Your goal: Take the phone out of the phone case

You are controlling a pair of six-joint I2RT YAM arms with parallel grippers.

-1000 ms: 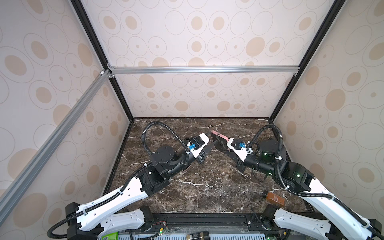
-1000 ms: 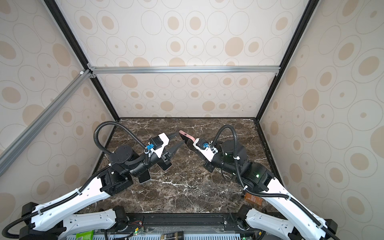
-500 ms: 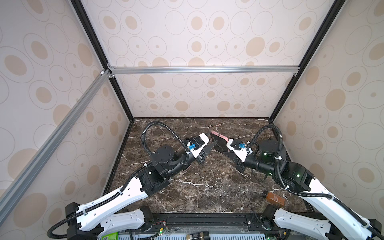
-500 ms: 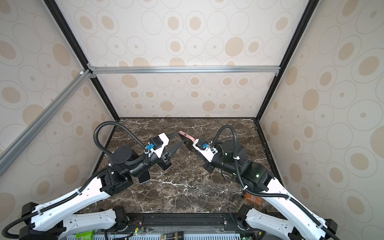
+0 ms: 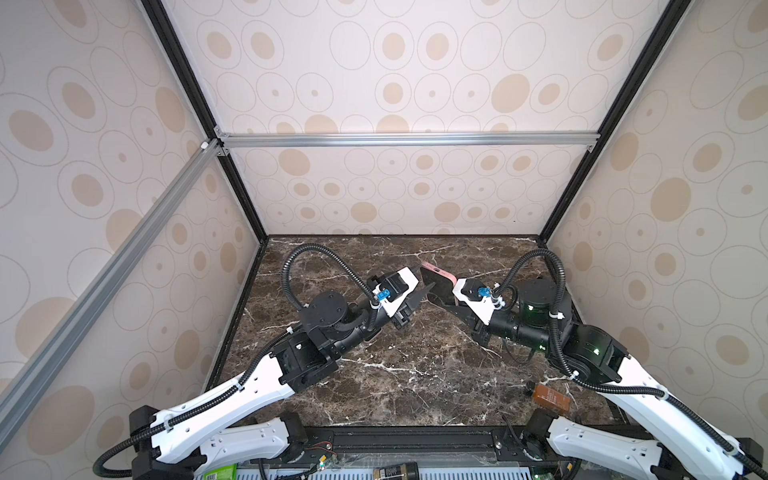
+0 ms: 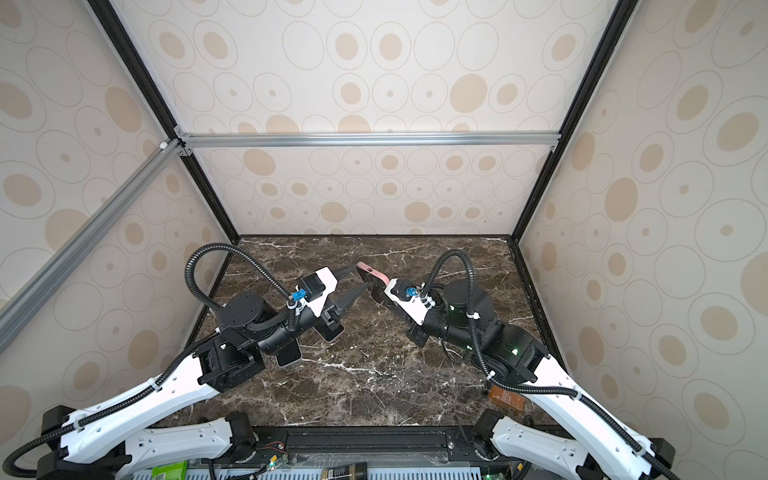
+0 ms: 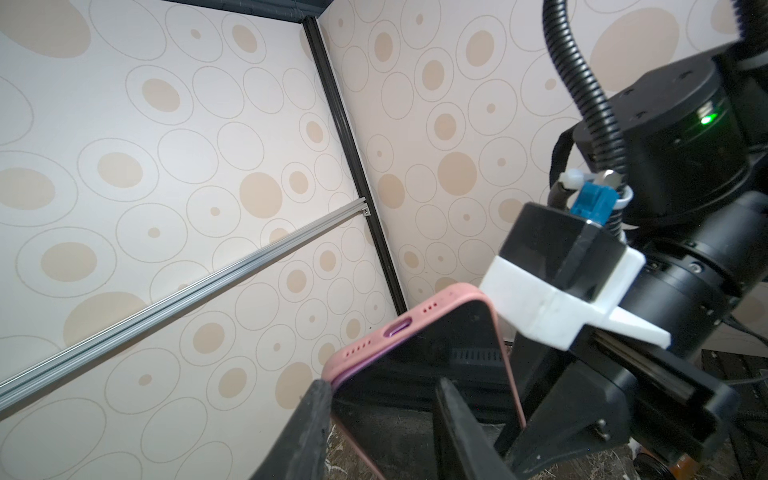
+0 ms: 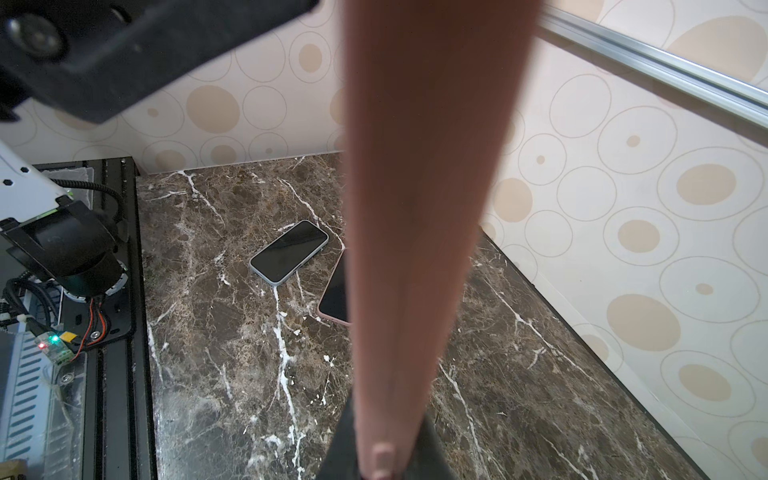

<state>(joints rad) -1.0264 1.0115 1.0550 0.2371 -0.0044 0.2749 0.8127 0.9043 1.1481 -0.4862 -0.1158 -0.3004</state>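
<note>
Above the worktop (image 5: 415, 374), rear middle, right claw (image 5: 446, 301) pinches pink phone case (image 7: 415, 320), phone (image 7: 436, 365) inside. Long axis follows claw, port end toward left claw (image 5: 426, 277), which is spread, one finger (image 7: 309, 428) touching case corner.

Phone case (image 6: 371, 271) up off the table (image 6: 374, 386)
It sat in the right gripper (image 6: 380, 294), its far end between the fingers of the left gripper (image 6: 361, 277); below that gripper a bare phone (image 8: 289, 253) and a second cased phone (image 8: 334, 296) lay side by side.
</note>
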